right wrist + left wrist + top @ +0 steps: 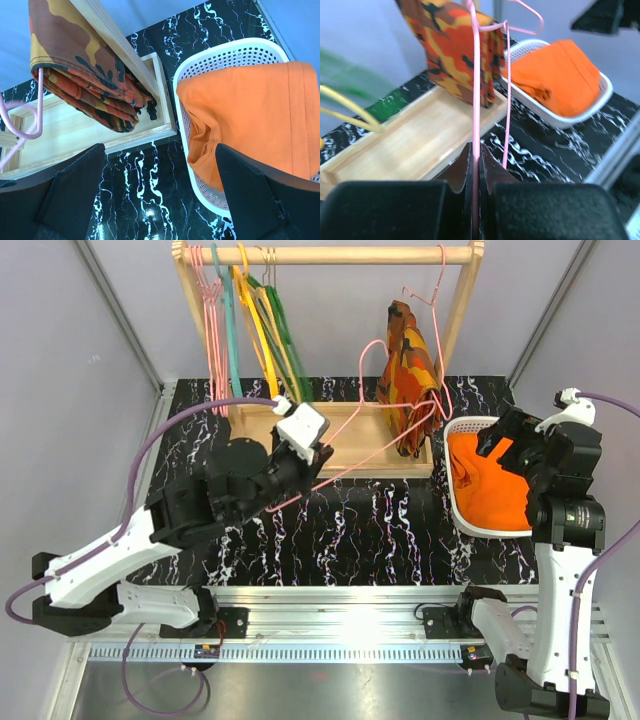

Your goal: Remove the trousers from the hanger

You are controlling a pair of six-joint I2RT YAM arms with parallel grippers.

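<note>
The bright orange trousers [490, 490] lie bunched in a white basket [462, 427] at the right, off the hanger. The pale-pink wire hanger [368, 346] is bare and slants over the wooden tray. My left gripper [322, 452] is shut on its wire, and in the left wrist view the pink hanger [476, 75] runs straight up out of that gripper [476, 150]. My right gripper [500, 445] hovers over the basket's near-left part. In the right wrist view it [165, 200] stands wide open with nothing in it, above the basket's rim [220, 55] and the trousers [250, 115].
A wooden rack's rod [330, 255] carries green, yellow and pink hangers [250, 330] on the left and a camouflage garment [410, 370] on another pink hanger on the right. The rack's wooden base tray [260, 425] sits on the black marbled table [370, 530].
</note>
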